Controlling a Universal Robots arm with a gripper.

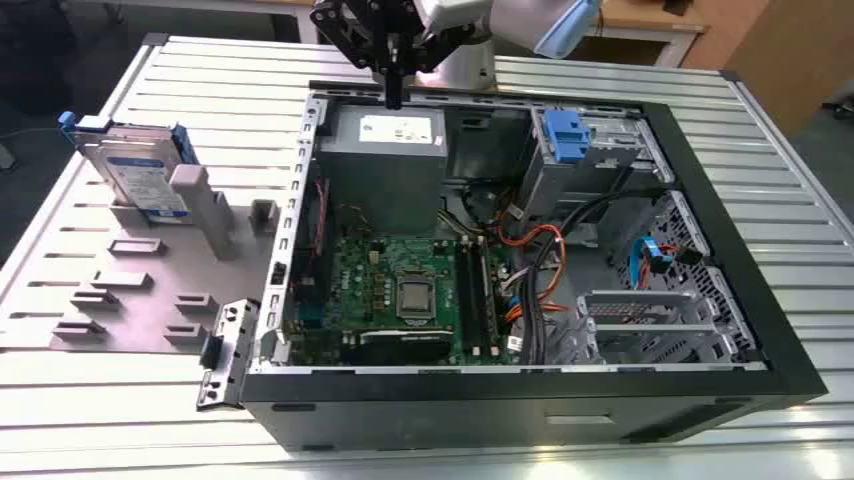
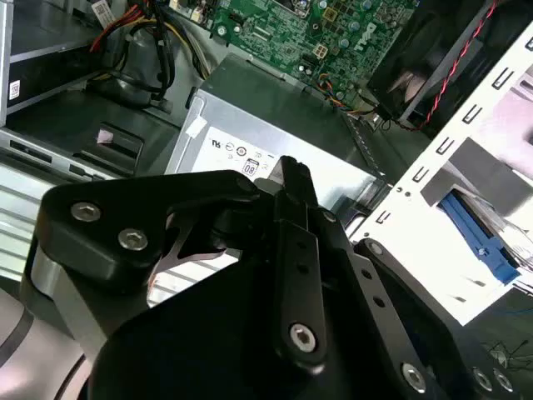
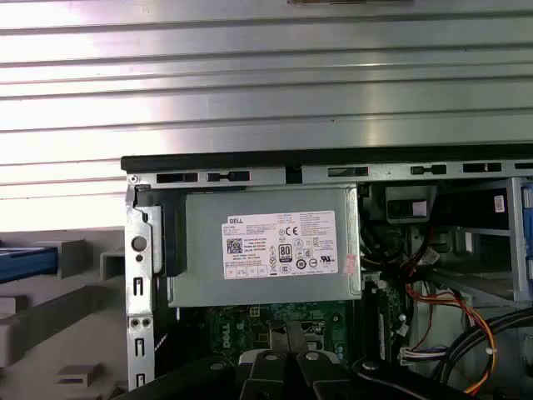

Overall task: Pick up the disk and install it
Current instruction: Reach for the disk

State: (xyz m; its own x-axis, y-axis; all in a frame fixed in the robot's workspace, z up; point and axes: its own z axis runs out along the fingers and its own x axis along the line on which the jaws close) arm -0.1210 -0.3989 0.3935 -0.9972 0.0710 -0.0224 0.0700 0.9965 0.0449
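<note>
jaws: pressed together, nothing pinched between them
gripper (image 1: 394,97): hung over the far rim of the open case (image 1: 727,240), just above the power supply (image 1: 387,145)
disk (image 1: 140,172): stood upright in the grey holder (image 1: 147,290) outside the case, on the exterior view's left, well apart from the gripper
other blue carrier (image 1: 567,135): sat inside the case

The exterior view looks down steeply from high over the bench (image 1: 787,150) onto the whole open computer case (image 1: 727,250). Both wrist views sit close above the power-supply box (image 3: 266,246), the second wrist view looking past the gripper (image 2: 291,175); all three share that box.
</note>
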